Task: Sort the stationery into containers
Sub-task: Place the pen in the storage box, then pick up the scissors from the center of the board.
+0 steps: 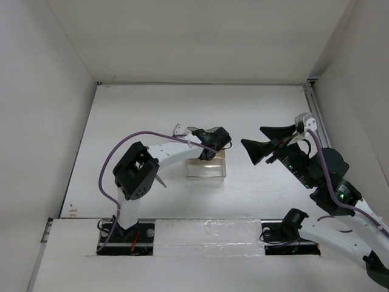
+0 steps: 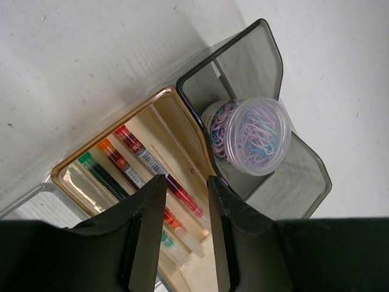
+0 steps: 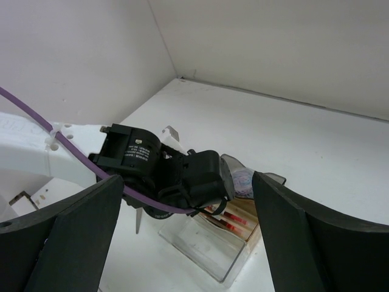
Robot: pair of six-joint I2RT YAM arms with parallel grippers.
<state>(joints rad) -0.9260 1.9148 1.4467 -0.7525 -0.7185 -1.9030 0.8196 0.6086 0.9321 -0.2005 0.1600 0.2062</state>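
Note:
The three joined bins stand mid-table. In the left wrist view the amber bin (image 2: 110,129) holds a red pen (image 2: 143,155), an orange-capped pen (image 2: 118,159) and a dark green-capped pen (image 2: 100,173). The smoky grey bin (image 2: 249,61) holds a round tub of pale lavender paper clips (image 2: 252,137). The clear bin (image 1: 205,170) looks empty. My left gripper (image 2: 186,179) hangs just above the amber bin, its jaws a little apart and empty. My right gripper (image 1: 251,135) is wide open and empty, right of the bins. A thin grey blade (image 1: 159,180), perhaps the scissors, pokes from under the left arm.
The left forearm (image 1: 173,146) and its purple cable (image 1: 109,164) stretch across the table to the bins. White walls close in the table on the left, back and right. A metal rail (image 1: 316,115) runs along the right edge.

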